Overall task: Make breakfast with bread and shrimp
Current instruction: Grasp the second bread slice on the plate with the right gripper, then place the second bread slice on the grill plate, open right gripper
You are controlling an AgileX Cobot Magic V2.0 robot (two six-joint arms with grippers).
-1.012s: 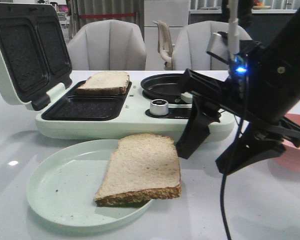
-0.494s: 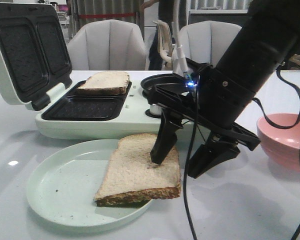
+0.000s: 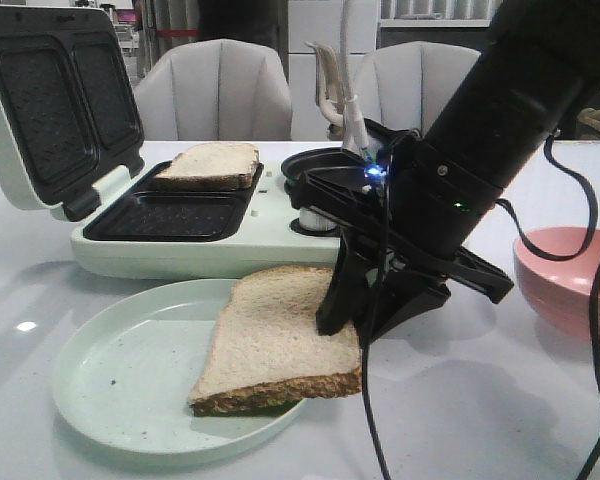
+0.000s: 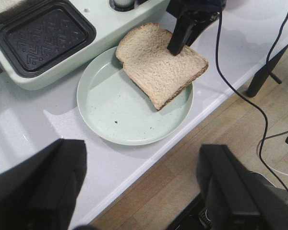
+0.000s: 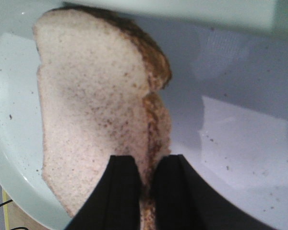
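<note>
The room is bright and the light seems to come from above. The shiny white table (image 3: pixel 500 420) shows a small white glare spot and soft grey shadows. The round pale green plate (image 4: pixel 105 117) looks sharp. The square beige bread slice (image 5: pixel 93 110) looks blurry up close, and the black fingers (image 5: pixel 120 196) are just dark shapes.

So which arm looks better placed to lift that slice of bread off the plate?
The right. Its tool is pinched on the crust edge of the pale brown-crusted bread slice lying on the round mint-green plate. The left tool hangs open beyond the table edge, away from the slice.
</note>
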